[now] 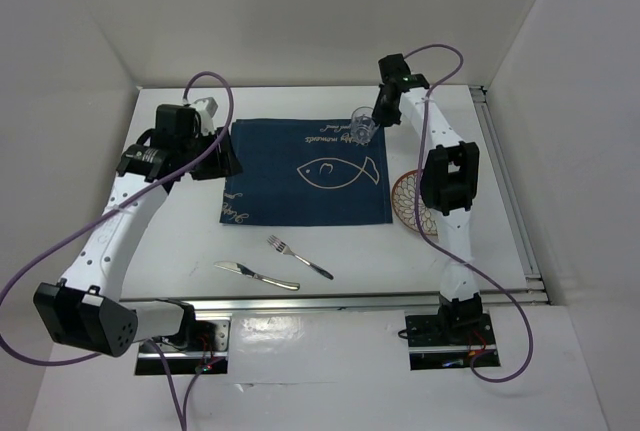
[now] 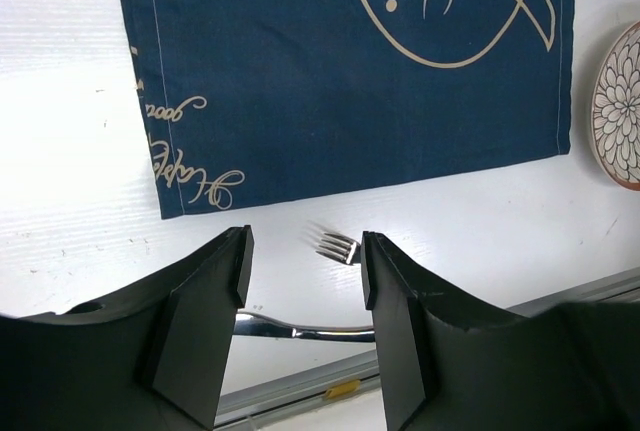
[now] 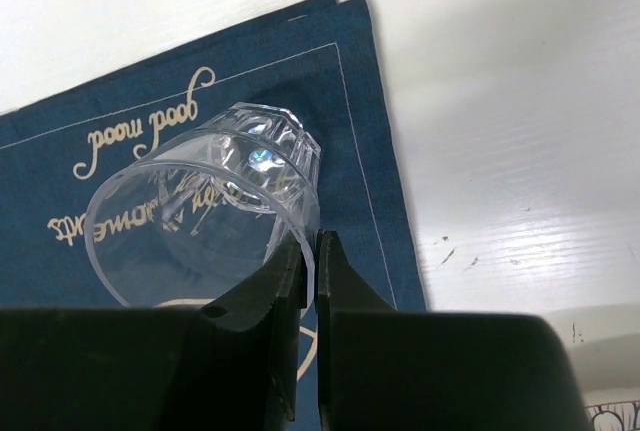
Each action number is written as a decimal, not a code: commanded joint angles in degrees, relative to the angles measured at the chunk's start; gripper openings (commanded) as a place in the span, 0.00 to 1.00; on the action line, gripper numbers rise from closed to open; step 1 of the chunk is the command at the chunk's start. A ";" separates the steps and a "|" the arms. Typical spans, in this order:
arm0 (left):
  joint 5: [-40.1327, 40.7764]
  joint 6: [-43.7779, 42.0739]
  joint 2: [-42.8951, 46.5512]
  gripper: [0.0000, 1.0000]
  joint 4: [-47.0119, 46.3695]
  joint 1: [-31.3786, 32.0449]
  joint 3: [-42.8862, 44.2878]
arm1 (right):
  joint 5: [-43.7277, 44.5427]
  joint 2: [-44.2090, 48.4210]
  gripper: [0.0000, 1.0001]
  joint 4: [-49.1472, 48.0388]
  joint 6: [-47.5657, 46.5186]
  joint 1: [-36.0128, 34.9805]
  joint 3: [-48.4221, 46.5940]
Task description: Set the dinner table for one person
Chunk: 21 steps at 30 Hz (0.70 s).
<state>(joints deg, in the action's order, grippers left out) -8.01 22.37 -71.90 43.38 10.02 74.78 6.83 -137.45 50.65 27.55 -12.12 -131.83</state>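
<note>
Closest to the lens, my right gripper has its jaws nearly pressed together, pinching the thin wall of a clear glass at the rim. The glass stands upright on the far right corner of the blue placemat, its base pointing down. I judge it light, rigid, slick and breakable, and a hold on the rim alone lets it swing, so it wants a slow, level release. The white dinner table lies under everything. It is stiff, smooth and fixed, something to place things on, not to grasp.

My left gripper hangs with its jaws spread and nothing between them, by the placemat's left edge.

Its wrist view shows the fork tines and the knife just below, and part of the patterned plate, of which the right wrist view shows only an edge of the plate. Only the overhead view shows both arms and the plate partly under my right arm.
</note>
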 commanded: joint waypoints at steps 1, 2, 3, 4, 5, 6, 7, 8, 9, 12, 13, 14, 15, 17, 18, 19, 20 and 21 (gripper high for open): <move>-1.13 -1.63 -0.26 0.64 0.04 0.17 2.56 | -1.29 -0.63 0.02 -1.61 -0.30 -0.10 -0.54; -1.13 -1.63 0.26 0.65 0.04 0.17 2.56 | -1.99 -0.63 0.11 -1.61 -0.30 -0.10 -0.53; -1.13 -1.63 0.27 0.67 0.04 0.17 2.56 | -2.00 -0.63 0.23 -2.22 -0.30 -0.10 -1.06; -1.13 -1.63 0.27 0.67 0.04 0.17 2.56 | -2.78 -0.63 0.40 -2.23 -0.30 -0.10 -1.06; -1.13 -2.15 0.88 0.68 0.04 0.17 2.56 | -2.79 0.24 0.69 -2.23 -0.30 -0.10 -1.06; -1.13 -2.16 0.88 0.68 0.04 0.17 2.56 | -2.79 1.64 0.77 -2.75 -0.30 -0.10 -1.84; -1.13 -2.16 1.58 0.69 0.04 0.17 2.56 | -2.79 2.53 0.83 -2.75 -0.30 -0.10 -2.55; -1.13 -2.16 1.59 0.69 0.04 0.17 2.04 | -2.79 3.67 0.91 -2.75 -0.30 -0.10 -2.55; -1.13 -2.16 1.59 0.69 -0.48 0.17 2.03 | -2.09 6.29 0.93 -2.75 -0.30 -0.10 -2.55; -1.66 -1.63 2.11 0.69 -0.48 0.17 2.03 | -0.85 13.39 0.94 -3.28 -0.30 0.43 -1.34; -1.66 -1.63 2.11 0.69 -0.48 0.17 2.64 | 0.02 15.70 0.94 -3.28 -0.30 0.43 0.24; -1.66 -1.11 2.11 0.69 -0.48 0.17 2.65 | 1.33 18.24 0.94 -3.28 0.22 0.43 2.61; -2.18 -1.10 2.11 0.69 -0.48 0.17 2.65 | 1.34 21.05 0.94 -4.50 0.83 0.95 9.42; -2.18 -1.10 3.34 0.69 -0.48 0.17 2.65 | 2.21 31.06 0.92 -5.91 3.10 0.96 19.02; -2.18 -0.58 3.34 0.69 -0.48 0.17 2.65 | 2.83 34.67 0.90 -6.87 3.99 0.96 30.29; -2.18 -0.57 3.95 0.70 -0.48 0.17 2.65 | 2.84 42.10 0.90 -8.54 5.48 1.65 35.88; -2.18 -0.57 4.74 0.73 -1.01 0.17 1.95 | 2.84 45.83 0.87 -9.34 7.41 2.27 41.60; -2.79 -0.57 4.75 0.76 -1.01 0.17 1.34 | 0.14 49.17 0.87 -10.39 11.08 4.28 52.88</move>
<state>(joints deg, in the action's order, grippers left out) -9.28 21.37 -69.91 43.66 10.00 75.11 7.38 -96.51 43.00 31.48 -10.90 -95.00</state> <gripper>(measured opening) 0.744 0.876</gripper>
